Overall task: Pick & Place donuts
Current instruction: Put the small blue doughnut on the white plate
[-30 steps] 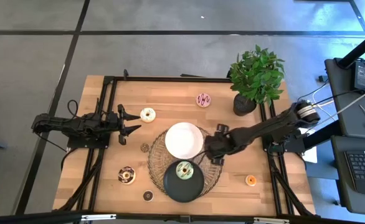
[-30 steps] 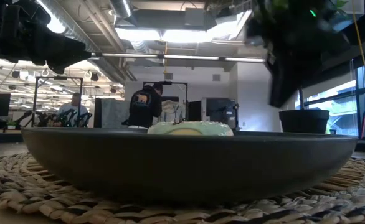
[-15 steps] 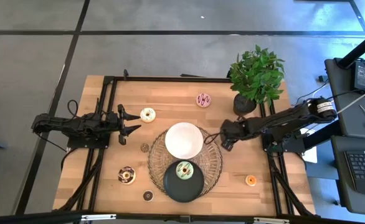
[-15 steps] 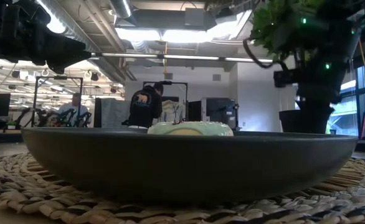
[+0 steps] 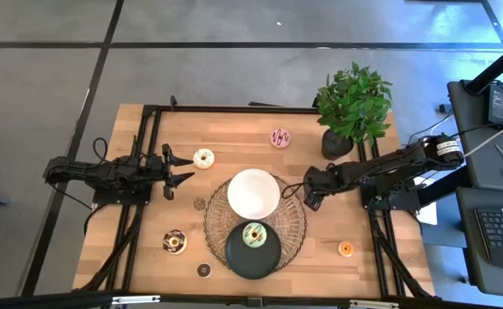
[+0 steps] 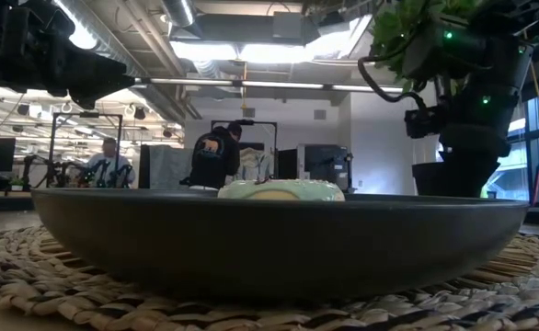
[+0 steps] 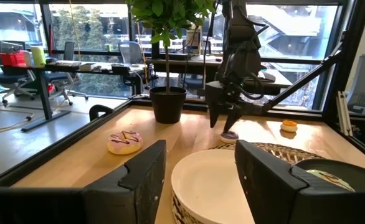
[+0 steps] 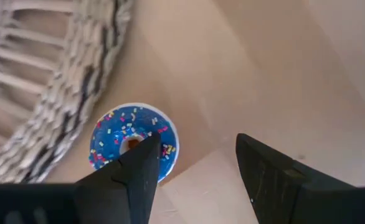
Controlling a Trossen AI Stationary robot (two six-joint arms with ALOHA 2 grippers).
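Note:
My right gripper (image 5: 310,199) (image 8: 198,146) is open and hovers just above a mini purple-blue sprinkled donut (image 8: 132,142) (image 7: 230,134), which lies flat on the wood beside the woven mat's right edge. One finger shows over the donut's edge. A green donut (image 5: 253,234) (image 6: 280,190) lies in the black plate (image 5: 253,262). My left gripper (image 5: 183,169) (image 7: 201,155) waits open at the table's left, next to the cream donut (image 5: 203,158). On bare wood lie the pink-striped donut (image 5: 281,137), chocolate donut (image 5: 175,241), orange mini (image 5: 346,249) and brown mini (image 5: 203,269).
The woven mat (image 5: 296,225) carries a white plate (image 5: 253,192) and the black plate. A potted plant (image 5: 353,103) stands at the far right, close behind the right arm. Another small mini donut (image 5: 200,204) lies at the mat's left edge. People stand in the room beyond.
My right gripper has drawn back from beside the white plate, moving toward the table's right and far side, off the mat to its right edge. It now stands over the purple-blue mini donut. In the last half second it has barely shifted. The green donut stayed in the black plate.

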